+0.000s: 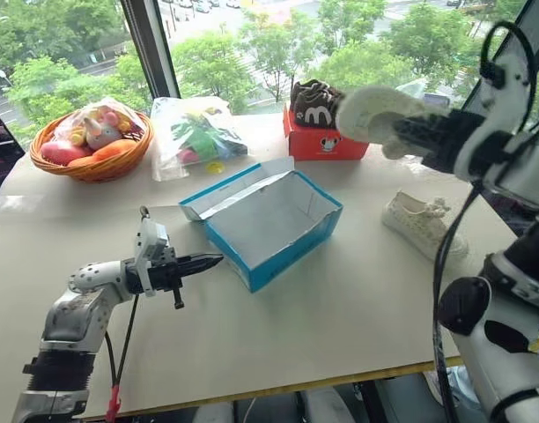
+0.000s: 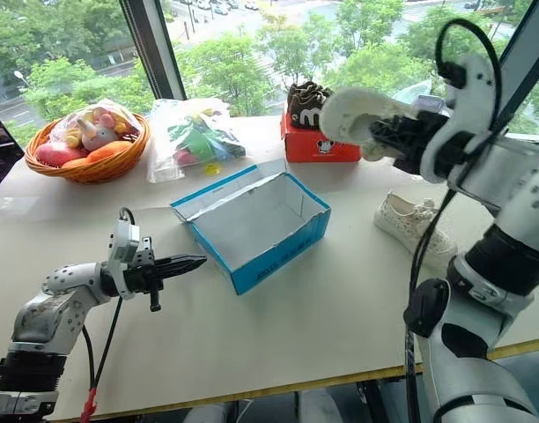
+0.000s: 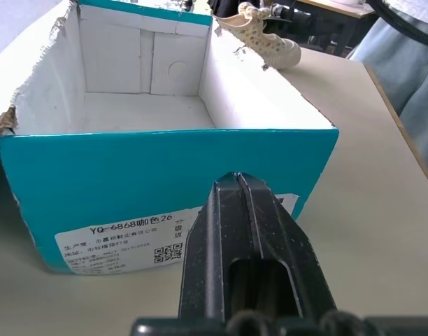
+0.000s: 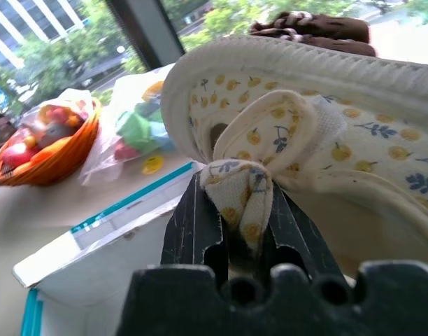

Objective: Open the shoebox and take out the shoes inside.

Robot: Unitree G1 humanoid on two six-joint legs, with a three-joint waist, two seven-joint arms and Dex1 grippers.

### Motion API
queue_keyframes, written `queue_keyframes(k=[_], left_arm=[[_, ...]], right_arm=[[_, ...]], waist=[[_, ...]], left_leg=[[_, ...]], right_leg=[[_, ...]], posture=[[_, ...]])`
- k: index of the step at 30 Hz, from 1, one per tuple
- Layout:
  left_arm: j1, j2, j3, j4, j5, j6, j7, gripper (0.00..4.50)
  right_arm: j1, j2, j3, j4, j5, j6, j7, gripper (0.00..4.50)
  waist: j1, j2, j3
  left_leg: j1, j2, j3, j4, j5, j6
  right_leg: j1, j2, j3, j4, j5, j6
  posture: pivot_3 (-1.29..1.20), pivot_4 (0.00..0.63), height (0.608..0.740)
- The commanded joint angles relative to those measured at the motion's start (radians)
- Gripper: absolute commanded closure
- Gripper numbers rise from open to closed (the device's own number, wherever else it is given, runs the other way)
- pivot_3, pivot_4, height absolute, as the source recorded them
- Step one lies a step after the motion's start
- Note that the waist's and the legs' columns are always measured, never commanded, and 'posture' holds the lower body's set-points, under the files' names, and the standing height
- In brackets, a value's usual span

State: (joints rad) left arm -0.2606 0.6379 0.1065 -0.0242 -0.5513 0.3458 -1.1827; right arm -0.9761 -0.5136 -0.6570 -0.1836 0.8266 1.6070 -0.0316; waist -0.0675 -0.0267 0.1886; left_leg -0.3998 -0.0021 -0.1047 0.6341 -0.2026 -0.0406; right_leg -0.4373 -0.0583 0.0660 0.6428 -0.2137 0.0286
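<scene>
A: What is the right gripper [image 4: 231,231] doing?
B: It is nearly closed, pinching the fabric bow of a cream-white shoe [image 1: 372,113] and holding it in the air above the table's right side, in front of the red box [image 1: 325,141] with brown shoes [image 1: 314,101] on it

A: And the left gripper [image 1: 210,261]?
B: Fingers pressed together, empty, pointing at the end of the shoebox [image 1: 271,220] from just beside it

A: Where are the task things?
B: The blue shoebox sits open, its white inside bare, mid-table. The other shoe [image 1: 423,224] lies on the table [image 1: 340,308] to its right

A: The surroundings?
B: A beige table by a window [image 1: 225,35] with trees outside; a toy basket [image 1: 92,139] and a plastic bag [image 1: 195,134] lie at the far edge
</scene>
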Motion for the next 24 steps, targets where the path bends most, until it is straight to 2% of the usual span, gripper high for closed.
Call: queue_keyframes(k=[1,3,5,6,7,10,13,16,19,24], left_arm=[[-0.012,-0.005,-0.006,-0.004,-0.004,-0.013,-0.011,4.50],[-0.015,-0.005,-0.011,-0.002,-0.003,-0.012,-0.015,4.50],[-0.017,-0.003,-0.013,0.001,-0.002,-0.012,-0.018,4.50],[-0.018,-0.002,-0.014,0.002,-0.002,-0.014,-0.020,4.50],[-0.018,-0.001,-0.015,0.003,-0.001,-0.014,-0.021,4.50],[-0.019,0.000,-0.016,0.006,-0.002,-0.014,-0.023,4.50],[-0.015,0.002,-0.017,0.002,-0.003,-0.011,-0.023,4.50],[-0.010,0.001,-0.018,-0.003,-0.004,-0.009,-0.021,4.50],[-0.011,-0.004,-0.024,-0.003,-0.002,-0.009,-0.020,4.50],[-0.019,-0.007,-0.028,0.002,-0.001,-0.010,-0.020,4.50]], right_arm=[[0.083,0.021,-0.053,-0.062,0.324,0.007,-0.281,4.44],[0.129,0.058,-0.075,-0.061,0.489,0.007,-0.446,4.44],[0.262,-0.032,0.046,-0.050,0.891,-0.225,-0.759,4.44],[0.316,-0.071,0.097,-0.056,1.037,-0.330,-0.881,4.44],[0.350,-0.095,0.134,-0.068,1.117,-0.405,-0.956,4.44],[0.413,-0.027,0.178,-0.166,1.146,-0.583,-1.134,4.44],[0.428,0.097,0.236,-0.288,1.146,-0.764,-1.320,4.44],[0.443,0.157,0.260,-0.350,1.146,-0.870,-1.438,4.44],[0.517,0.147,0.260,-0.347,1.146,-0.881,-1.444,4.44],[0.636,0.092,0.228,-0.285,1.146,-0.839,-1.351,4.44]], waist=[[-0.002,0.000,0.000],[-0.007,0.001,0.000],[-0.003,0.001,0.000],[-0.001,0.001,0.000],[0.002,0.001,0.000],[-0.001,0.001,0.001],[-0.009,0.001,0.000],[-0.006,0.001,0.000],[0.004,0.001,0.000],[0.013,0.001,0.000]], left_leg=[[0.000,0.000,0.000,0.000,0.000,0.000],[0.000,0.000,0.001,0.000,0.000,0.000],[0.000,0.001,0.002,0.000,0.000,0.000],[0.000,0.000,0.002,0.000,0.000,0.001],[0.000,0.000,0.002,0.000,0.000,0.001],[-0.002,-0.001,0.003,0.000,0.000,0.001],[0.000,0.001,0.004,0.001,0.000,0.001],[0.001,0.002,0.004,0.000,0.001,0.001],[0.001,0.002,0.004,0.000,0.001,0.001],[0.000,0.000,0.003,0.000,0.001,0.002]], right_leg=[[0.000,0.000,0.000,0.000,0.000,0.000],[-0.001,0.000,0.001,0.001,0.000,0.000],[-0.001,0.001,0.003,0.002,0.000,0.000],[-0.001,0.000,0.003,0.002,0.000,0.000],[-0.001,0.000,0.003,0.001,0.000,0.000],[0.000,-0.001,0.003,-0.001,0.000,0.001],[0.001,0.001,0.004,-0.001,-0.001,0.003],[0.000,0.003,0.004,0.000,-0.002,0.004],[0.001,0.002,0.004,-0.001,-0.001,0.003],[0.001,0.001,0.004,-0.003,0.000,0.001]], posture=[[0.00,0.150,0.740],[0.00,0.150,0.740],[0.00,0.150,0.740],[0.00,0.150,0.740],[0.00,0.150,0.740],[0.00,0.150,0.740],[0.00,0.150,0.740],[0.00,0.150,0.740],[0.00,0.150,0.740],[0.00,0.150,0.740]])
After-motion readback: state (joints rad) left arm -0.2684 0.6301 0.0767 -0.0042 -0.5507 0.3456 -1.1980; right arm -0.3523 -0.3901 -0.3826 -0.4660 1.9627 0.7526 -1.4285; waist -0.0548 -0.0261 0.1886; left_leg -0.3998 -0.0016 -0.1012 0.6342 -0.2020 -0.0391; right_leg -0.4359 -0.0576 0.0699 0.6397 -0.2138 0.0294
